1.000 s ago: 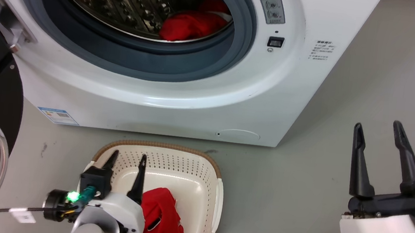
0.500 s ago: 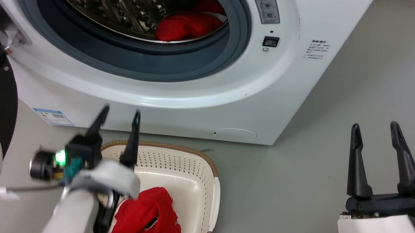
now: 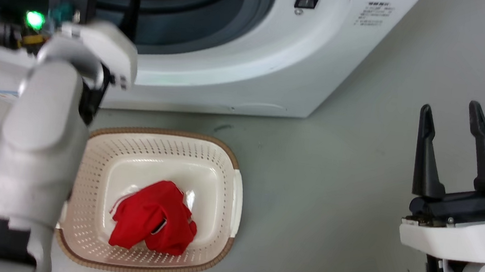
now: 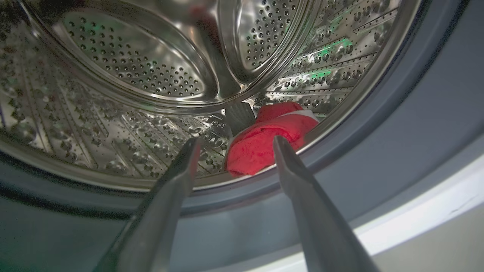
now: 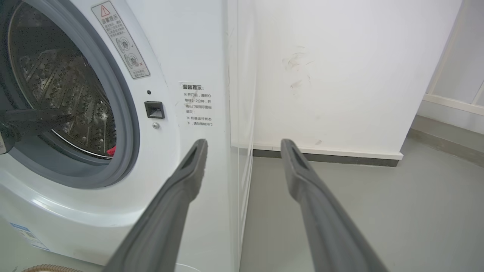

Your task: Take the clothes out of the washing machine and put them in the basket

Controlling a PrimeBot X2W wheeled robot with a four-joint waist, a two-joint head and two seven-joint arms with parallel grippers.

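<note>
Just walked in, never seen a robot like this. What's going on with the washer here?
The robot is emptying the washer into the basket. One red garment lies in the basket. The left end effector, open, is at the mouth of the drum, pointed at a second red garment inside, not touching it. The right end effector hangs open to the side, holding nothing.

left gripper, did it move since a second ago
Yes: the left gripper went from over the basket up to the mouth of the washing machine.
</note>
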